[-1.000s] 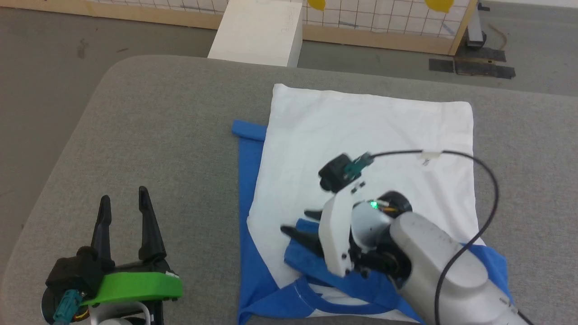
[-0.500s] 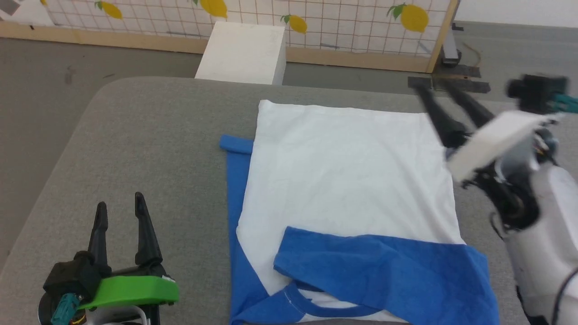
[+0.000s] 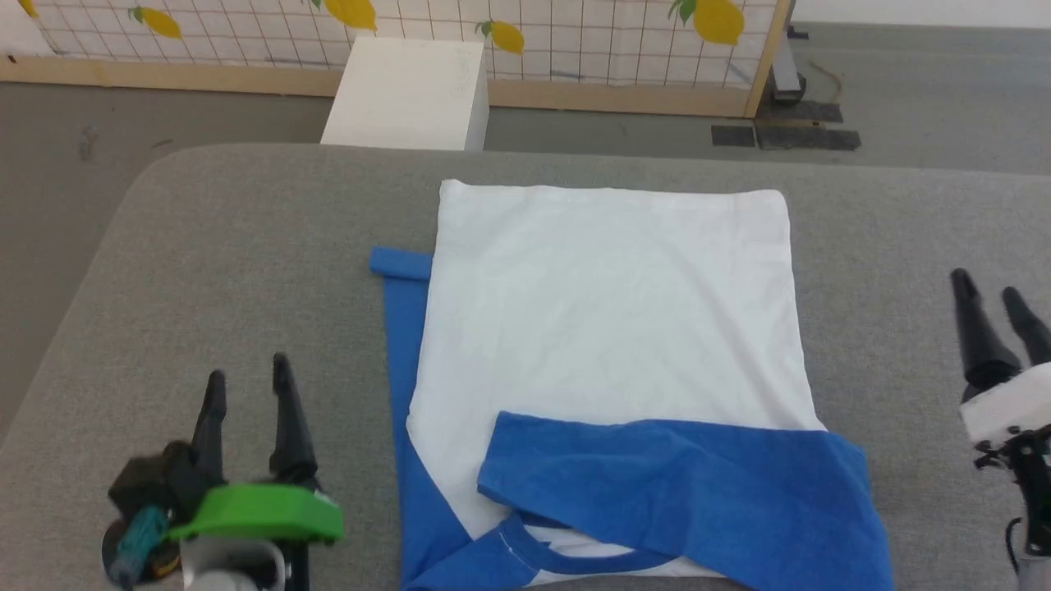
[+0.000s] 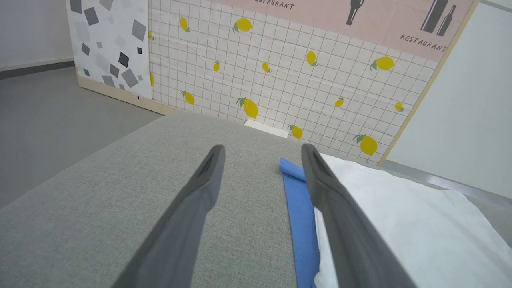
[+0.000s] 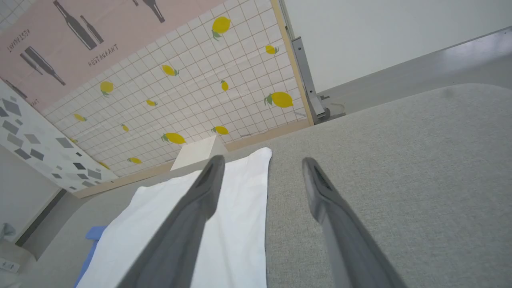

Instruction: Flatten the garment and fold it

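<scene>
Garment (image 3: 608, 328) spread on table (image 3: 246, 246); left, right jaws apart, empty; pink poster (image 4: 380, 20) reads RESTAURANT.

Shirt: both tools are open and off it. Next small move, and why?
Probably bring the left tool right to pinch the left sleeve. That blue strip sticks out beside the white body of the shirt, while the right sleeve is folded across it near the collar. The left tool is open, over bare table next to the strip.
</scene>
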Available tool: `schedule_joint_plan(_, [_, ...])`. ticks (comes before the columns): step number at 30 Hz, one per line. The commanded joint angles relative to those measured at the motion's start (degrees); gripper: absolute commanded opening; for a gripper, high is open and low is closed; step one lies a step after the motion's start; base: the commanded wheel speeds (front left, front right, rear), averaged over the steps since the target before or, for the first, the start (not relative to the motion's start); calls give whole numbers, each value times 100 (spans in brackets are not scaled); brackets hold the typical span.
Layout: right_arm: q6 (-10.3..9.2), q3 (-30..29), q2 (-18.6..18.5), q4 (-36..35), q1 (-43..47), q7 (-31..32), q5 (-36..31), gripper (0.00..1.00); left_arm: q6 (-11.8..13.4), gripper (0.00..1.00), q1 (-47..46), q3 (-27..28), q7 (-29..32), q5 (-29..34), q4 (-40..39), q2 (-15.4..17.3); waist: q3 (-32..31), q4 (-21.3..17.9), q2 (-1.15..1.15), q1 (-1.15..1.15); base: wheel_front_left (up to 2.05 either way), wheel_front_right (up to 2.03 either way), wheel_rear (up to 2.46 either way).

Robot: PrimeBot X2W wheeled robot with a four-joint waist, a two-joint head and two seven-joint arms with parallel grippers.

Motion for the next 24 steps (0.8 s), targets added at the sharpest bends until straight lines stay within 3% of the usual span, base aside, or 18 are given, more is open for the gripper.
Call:
schedule_joint_plan(1, [-6, -121, 48, -184, 67, 87, -70, 100, -37, 100, -361, -33, 121, -94, 58, 30, 166, -26, 0, 0, 0, 0, 0])
schedule_joint_plan(7, [-6, -496, 137, -850, -45, 456, -148, 100, -251, 100, -1960, -107, 1102, -335, 615, 364, 780, -76, 0, 0, 0, 0, 0])
schedule_joint_plan(13, [-6, -700, 139, -1270, -303, 688, -131, 100, -277, 100, -3741, -134, 2818, -596, 1551, 830, 1540, -247, 0, 0, 0, 0, 0])
schedule_joint_plan(19, [-6, -764, 118, -1371, -466, 721, -69, 100, 13, 100, -4917, -269, 4887, -778, 2255, 1108, 2046, -435, 0, 0, 0, 0, 0])
schedule_joint_plan(24, [-6, -781, 94, -1372, -527, 657, -28, 100, 353, 100, -5225, -451, 6267, -768, 2413, 1214, 2261, -543, 0, 0, 0, 0, 0])
